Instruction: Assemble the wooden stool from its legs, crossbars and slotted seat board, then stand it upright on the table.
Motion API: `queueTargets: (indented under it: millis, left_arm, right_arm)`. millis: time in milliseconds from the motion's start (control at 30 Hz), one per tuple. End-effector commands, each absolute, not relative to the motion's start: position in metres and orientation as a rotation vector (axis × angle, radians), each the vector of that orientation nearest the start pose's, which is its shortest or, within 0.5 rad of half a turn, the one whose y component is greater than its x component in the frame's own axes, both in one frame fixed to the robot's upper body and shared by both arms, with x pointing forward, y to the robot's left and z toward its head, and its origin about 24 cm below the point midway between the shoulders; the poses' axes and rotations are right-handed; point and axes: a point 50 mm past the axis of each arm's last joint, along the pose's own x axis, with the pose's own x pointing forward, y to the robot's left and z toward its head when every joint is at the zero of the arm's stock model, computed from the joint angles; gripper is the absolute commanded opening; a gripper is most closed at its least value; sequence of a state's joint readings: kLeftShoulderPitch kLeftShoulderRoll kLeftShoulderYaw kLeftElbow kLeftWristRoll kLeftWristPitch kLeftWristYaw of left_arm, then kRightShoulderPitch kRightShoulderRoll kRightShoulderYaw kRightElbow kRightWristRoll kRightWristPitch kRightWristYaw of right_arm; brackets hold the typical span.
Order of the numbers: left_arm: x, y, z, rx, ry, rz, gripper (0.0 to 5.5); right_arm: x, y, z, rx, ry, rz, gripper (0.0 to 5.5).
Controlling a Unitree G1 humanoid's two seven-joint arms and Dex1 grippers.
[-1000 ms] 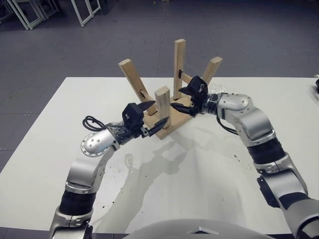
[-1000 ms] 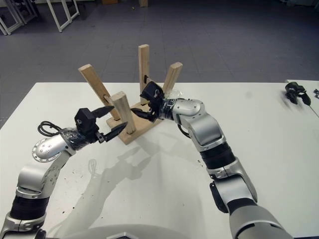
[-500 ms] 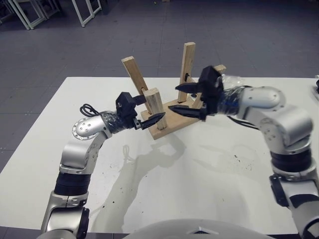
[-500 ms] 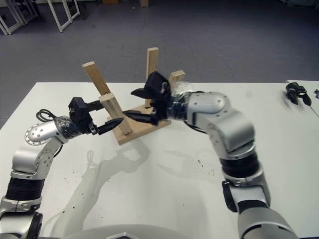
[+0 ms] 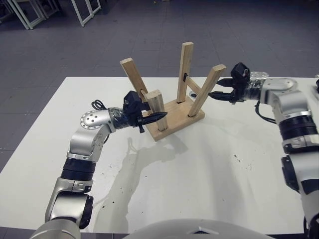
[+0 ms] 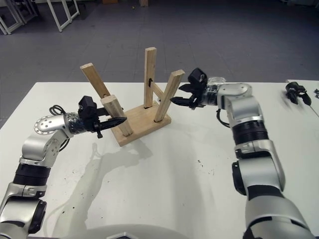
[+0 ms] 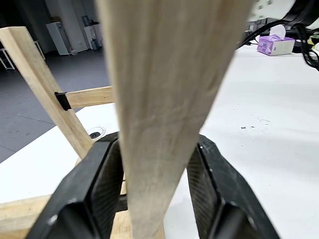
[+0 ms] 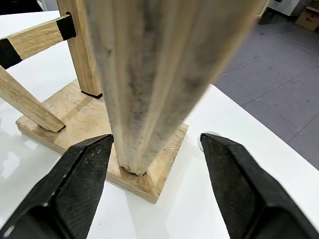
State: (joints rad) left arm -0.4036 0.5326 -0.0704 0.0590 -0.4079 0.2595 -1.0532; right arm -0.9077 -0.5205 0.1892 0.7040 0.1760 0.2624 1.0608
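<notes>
Left pincer [image 5: 155, 117] clamps the seven-o'clock leg [image 5: 154, 102]; right pincer [image 5: 215, 88] gapes around the three-o'clock leg [image 5: 202, 97] (not gripping). Lopsided lifting could wrench legs from the seat board [image 5: 174, 119].

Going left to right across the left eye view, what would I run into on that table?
left gripper on the front leg → tall upright leg → right gripper around the slanted leg

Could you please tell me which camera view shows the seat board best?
The right eye view (left eye alike): the whole seat board lies flat on the table with four legs standing in it. The right wrist view gives part of it behind a leg; the left wrist view, just a corner.
</notes>
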Motion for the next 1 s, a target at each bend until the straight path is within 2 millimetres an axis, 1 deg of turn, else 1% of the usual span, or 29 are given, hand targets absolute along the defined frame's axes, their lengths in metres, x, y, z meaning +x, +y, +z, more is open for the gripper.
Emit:
queueTargets:
  millis: [33,133,233,300,400,533,633,733,767,867,900,1000]
  left_arm:
    - [0.297,0.173,0.133,0.204,0.064,-1.185,1.96]
    - [0.299,0.178,0.133,0.219,0.087,-1.205,1.96]
    - [0.3,0.182,0.132,0.239,0.106,-1.206,1.96]
    - [0.3,0.184,0.131,0.243,0.111,-1.203,1.96]
    - [0.299,0.191,0.13,0.239,0.117,-1.181,1.96]
    - [0.297,0.196,0.132,0.232,0.118,-1.17,1.96]
    - [0.291,0.206,0.133,0.228,0.149,-1.177,1.96]
    - [0.285,0.216,0.13,0.213,0.186,-1.189,1.96]
    - [0.285,0.217,0.128,0.202,0.191,-1.191,1.92]
    - [0.285,0.218,0.126,0.156,0.197,-1.207,1.92]
    - [0.285,0.218,0.126,0.136,0.194,-1.217,1.72]
    - [0.285,0.216,0.127,0.102,0.19,-1.244,1.33]
  right_arm:
    - [0.382,-0.174,0.16,-0.38,0.252,1.054,3.24]
    - [0.386,-0.18,0.158,-0.401,0.253,1.031,3.24]
    - [0.389,-0.182,0.163,-0.396,0.21,1.022,3.24]
    - [0.388,-0.177,0.169,-0.372,0.16,1.069,3.24]
    - [0.38,-0.164,0.172,-0.355,0.098,1.197,3.24]
    - [0.367,-0.152,0.171,-0.368,0.087,1.339,3.24]
    - [0.351,-0.151,0.163,-0.397,0.131,1.423,3.24]
    - [0.343,-0.157,0.149,-0.381,0.194,1.424,3.24]
    - [0.342,-0.16,0.145,-0.367,0.213,1.417,3.03]
    - [0.338,-0.162,0.136,-0.326,0.253,1.425,2.68]
    - [0.336,-0.163,0.133,-0.313,0.27,1.437,2.61]
    - [0.336,-0.164,0.127,-0.291,0.314,1.444,2.54]
